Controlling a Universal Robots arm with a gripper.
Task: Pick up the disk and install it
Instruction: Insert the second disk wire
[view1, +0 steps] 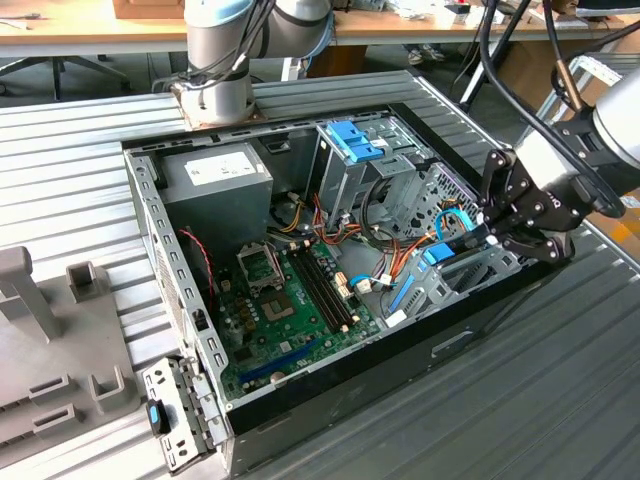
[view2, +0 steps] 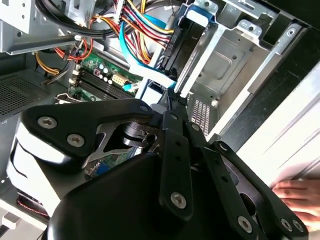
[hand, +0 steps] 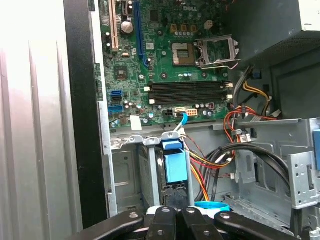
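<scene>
**A:** At the exterior view's right, over the front end of the open grey metal computer case (view1: 152, 215), where is the black multi-link gripper (view1: 487, 232)?

**B:** Right at the folded grey sheet-metal drive bay (view1: 478, 278) in the right middle of the frame. The disk (view1: 446, 250), a flat rectangular hard drive edged with blue plastic rails, stands on edge in that bay. In the first wrist view its blue end (hand: 174, 167) sits between the bay's uprights.

**A:** And the jaws?

**B:** Drawn narrow, nearly together, with their tips at the disk's near end. Whether they pinch the blue rail or merely rest against it, I cannot tell.

**A:** How would you expect it to handle?

**B:** Rigid, and dense for its size, I'd judge; it will not flex, but it is sensitive to knocks. The metal faces look slick, so the plastic rails or the narrow edges seem the safer hold. The orange, yellow and red cable bundle (view1: 405, 255) crowds just beside the bay and could snag.

**A:** Anything else nearby?

**B:** A person's hand (view2: 296, 196) lies outside the case wall in the second wrist view.
</scene>
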